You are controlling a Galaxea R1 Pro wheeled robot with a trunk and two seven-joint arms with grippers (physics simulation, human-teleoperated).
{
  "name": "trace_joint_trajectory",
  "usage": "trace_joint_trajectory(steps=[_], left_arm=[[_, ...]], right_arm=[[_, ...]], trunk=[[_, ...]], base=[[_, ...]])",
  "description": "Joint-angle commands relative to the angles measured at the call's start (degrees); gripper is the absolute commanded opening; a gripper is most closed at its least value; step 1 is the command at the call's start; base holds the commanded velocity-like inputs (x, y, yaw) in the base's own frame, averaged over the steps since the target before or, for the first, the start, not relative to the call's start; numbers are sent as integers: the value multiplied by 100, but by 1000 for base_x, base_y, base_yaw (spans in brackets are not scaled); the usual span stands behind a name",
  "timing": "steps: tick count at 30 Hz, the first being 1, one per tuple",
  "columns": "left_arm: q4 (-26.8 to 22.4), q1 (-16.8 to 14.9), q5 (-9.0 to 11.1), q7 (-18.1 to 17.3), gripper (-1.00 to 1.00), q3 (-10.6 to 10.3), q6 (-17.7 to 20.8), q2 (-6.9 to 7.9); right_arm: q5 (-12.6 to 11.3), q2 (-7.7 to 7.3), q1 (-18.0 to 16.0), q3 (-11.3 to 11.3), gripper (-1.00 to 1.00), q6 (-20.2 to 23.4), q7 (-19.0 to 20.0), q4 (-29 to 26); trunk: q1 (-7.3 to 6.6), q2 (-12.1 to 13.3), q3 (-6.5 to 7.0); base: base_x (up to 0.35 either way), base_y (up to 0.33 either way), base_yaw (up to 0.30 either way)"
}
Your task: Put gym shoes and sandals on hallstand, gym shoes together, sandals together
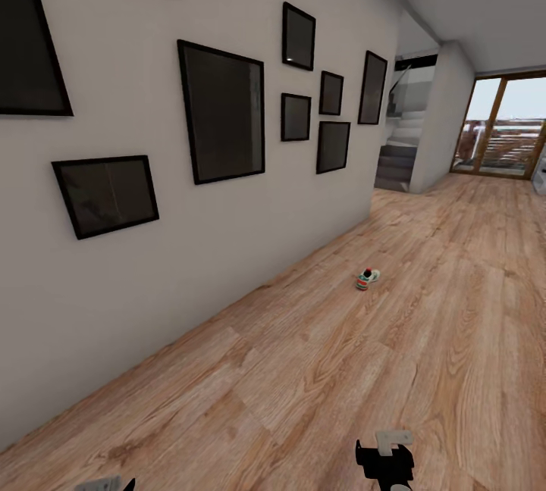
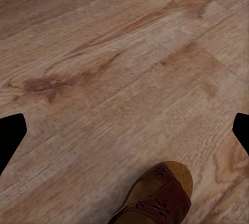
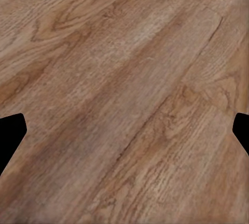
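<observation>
In the left wrist view the left claw (image 2: 124,130) has its two black fingertips (image 2: 10,136) at the far side edges of the frame, spread wide with nothing between them but floor (image 2: 104,63). A sandal (image 2: 158,195) lies flat on the planks at the lower middle of that frame, cut off by the bottom edge: rounded tan footbed at the toe, dark maroon straps with a punched flower pattern.

The right claw (image 3: 124,130) in its wrist view is just as wide open and empty, black tips at both edges, looking at bare planks with strong oak-like grain and long seams running on the slant.

In the head view the right claw (image 1: 385,461) shows as a black block with a pale bracket at the bottom edge, right of centre, held low; a pale piece of the left arm (image 1: 102,483) peeps in at the bottom left corner.

One gym shoe (image 1: 367,278) sits alone on the floor, right of centre in the frame, small and far off, white with a red patch and a touch of green. The wall (image 1: 136,271) along the left is matt pale grey, hung with black-framed dark pictures (image 1: 222,111) of mixed sizes. Stairs (image 1: 398,157) and a wood-framed glass door (image 1: 504,127) close the corridor at the upper right.
</observation>
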Motion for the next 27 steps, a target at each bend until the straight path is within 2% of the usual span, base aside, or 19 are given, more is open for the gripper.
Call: trace_joint_trajectory(steps=[1,12,27], left_arm=[[5,-5,-59,-21,100,50,-24,0],[5,-4,-57,-21,100,50,-24,5],[3,-3,-56,-18,100,63,-24,5]], right_arm=[[60,2,-4,-46,100,-15,-24,5],[60,2,-4,-46,100,-16,-25,5],[60,2,-4,-46,100,-16,-25,5]], trunk=[[-1,-3,-6],[-1,-3,-6],[-1,-3,-6]], base=[[0,0,-20],[-49,0,-6],[-285,0,0]])
